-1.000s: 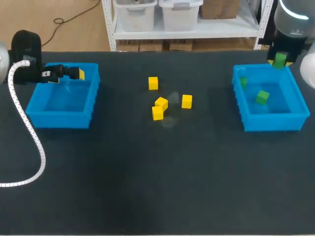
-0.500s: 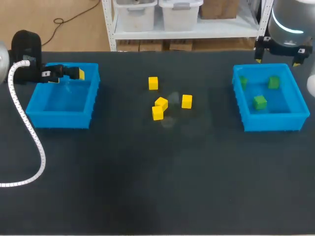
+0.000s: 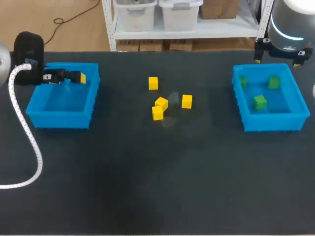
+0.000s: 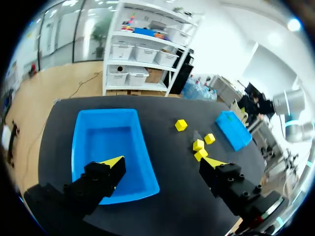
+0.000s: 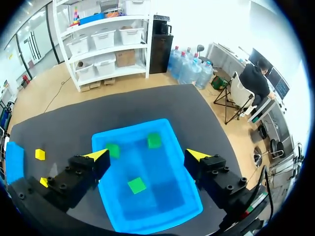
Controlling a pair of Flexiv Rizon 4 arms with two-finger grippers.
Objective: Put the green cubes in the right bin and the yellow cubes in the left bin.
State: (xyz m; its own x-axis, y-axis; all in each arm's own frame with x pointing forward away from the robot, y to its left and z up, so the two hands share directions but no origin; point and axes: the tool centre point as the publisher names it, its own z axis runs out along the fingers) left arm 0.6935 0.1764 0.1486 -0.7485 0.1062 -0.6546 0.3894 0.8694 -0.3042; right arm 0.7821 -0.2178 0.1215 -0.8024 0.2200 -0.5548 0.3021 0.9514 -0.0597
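Three green cubes [image 3: 260, 102] lie in the right bin [image 3: 270, 123] below my open right gripper [image 5: 147, 156]; my left gripper [image 4: 164, 162] hangs open over the left bin [image 3: 59, 120].

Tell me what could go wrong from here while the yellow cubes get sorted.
1. The front yellow cube sits very close to the yellow cube behind it. Gripper fingers closing on one may knock the other away.
2. The left arm's white hose hangs in the air beside the left bin. A reach toward the middle might drag it against the bin and shift it.
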